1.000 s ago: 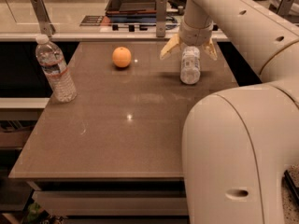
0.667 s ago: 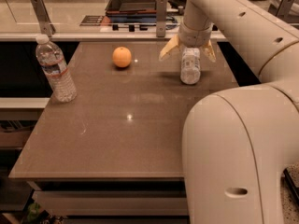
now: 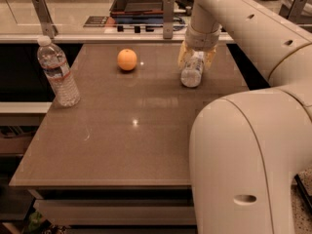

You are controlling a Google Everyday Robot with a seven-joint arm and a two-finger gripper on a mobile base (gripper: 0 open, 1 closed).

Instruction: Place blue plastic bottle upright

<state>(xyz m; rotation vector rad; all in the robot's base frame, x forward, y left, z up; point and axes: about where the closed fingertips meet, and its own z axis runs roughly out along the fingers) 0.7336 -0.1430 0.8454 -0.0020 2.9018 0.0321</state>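
The blue plastic bottle is a small clear ribbed bottle at the back right of the brown table. My gripper comes down on it from above, its yellowish fingers closing around the bottle's upper part on both sides. The bottle lies on its side beneath the gripper, with its base towards the camera. Its top is hidden inside the gripper.
A taller clear bottle with a reddish label stands upright at the table's left edge. An orange lies at the back centre. Behind the table runs a counter with a dark tray. My white arm fills the right foreground.
The gripper's fingers, spread wide before, have drawn in around the bottle. The bottle and gripper have shifted slightly left.
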